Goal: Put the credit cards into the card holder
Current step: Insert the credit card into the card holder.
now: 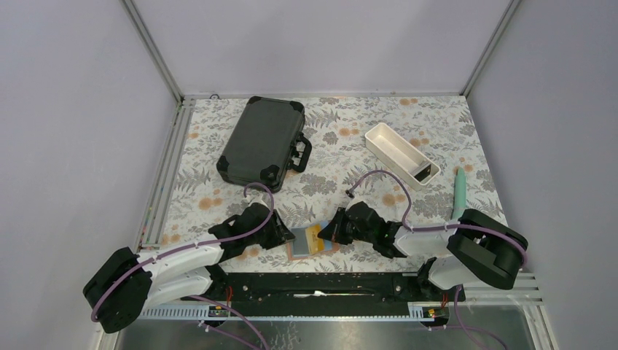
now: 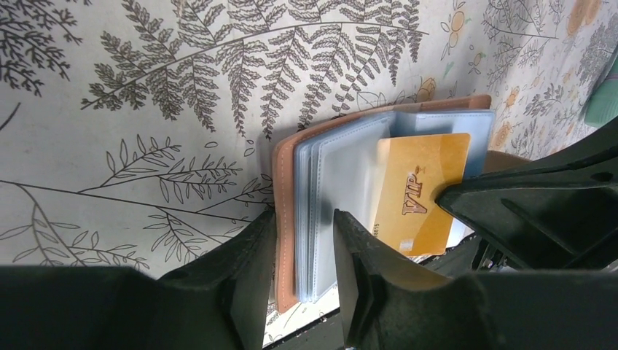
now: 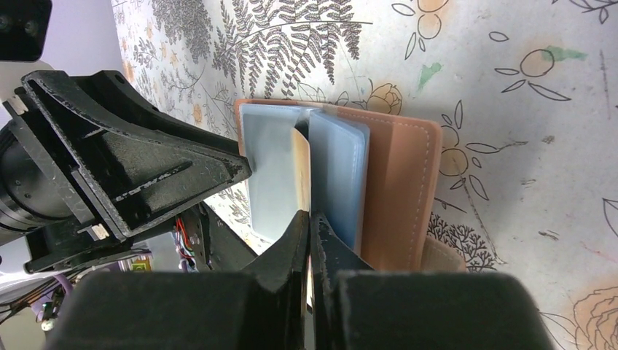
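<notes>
The tan leather-like folding card holder lies open on the fern-printed surface, at the lower centre of the top view, with its pale blue sleeves fanned out. The left tool is closing over one cover and a stack of sleeves, not yet pinning them. The right tool pinches the near edge of the thin gold credit card, which stands partly between two sleeves. The card looks light, stiff and slick, so an edge grip suits it; the sleeves look floppy and likely to buckle
</notes>
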Robot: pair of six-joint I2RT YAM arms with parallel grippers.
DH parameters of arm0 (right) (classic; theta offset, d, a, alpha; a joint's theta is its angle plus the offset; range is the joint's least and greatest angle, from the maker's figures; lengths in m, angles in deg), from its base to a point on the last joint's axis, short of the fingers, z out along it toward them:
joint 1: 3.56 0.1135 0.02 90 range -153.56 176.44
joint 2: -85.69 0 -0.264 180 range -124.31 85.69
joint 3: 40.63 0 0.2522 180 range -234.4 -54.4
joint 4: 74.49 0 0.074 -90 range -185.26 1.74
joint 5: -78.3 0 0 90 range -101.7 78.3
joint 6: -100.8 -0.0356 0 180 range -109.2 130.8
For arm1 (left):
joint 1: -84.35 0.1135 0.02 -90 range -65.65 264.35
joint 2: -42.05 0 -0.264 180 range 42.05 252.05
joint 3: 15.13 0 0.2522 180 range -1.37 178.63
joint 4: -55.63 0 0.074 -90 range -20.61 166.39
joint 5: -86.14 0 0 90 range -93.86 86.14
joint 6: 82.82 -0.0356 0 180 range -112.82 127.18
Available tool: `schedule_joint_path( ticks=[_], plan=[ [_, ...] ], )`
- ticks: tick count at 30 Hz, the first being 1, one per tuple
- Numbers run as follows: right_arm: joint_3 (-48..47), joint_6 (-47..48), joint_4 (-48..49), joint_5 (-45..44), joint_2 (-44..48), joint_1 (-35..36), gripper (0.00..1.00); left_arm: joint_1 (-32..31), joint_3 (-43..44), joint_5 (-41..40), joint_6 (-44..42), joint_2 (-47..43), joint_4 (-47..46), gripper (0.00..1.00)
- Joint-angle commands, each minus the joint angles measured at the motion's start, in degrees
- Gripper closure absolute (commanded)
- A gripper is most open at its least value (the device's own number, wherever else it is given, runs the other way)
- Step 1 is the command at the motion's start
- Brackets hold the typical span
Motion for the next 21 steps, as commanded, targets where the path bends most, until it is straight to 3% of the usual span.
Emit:
schedule_joint_path(
  ticks=[1, 21],
  plan=[
    [0.54, 0.94, 0.22, -1.30, -1.80, 1.11, 1.00, -0.47, -1.20, -0.72, -0.27, 1.85, -0.19, 0.64],
    [2.03, -1.72, -0.08, -11.38, -2.14, 3.34, 1.00, -0.49, -1.12, -0.39, -0.33, 2.16, -0.23, 0.74]
  ],
)
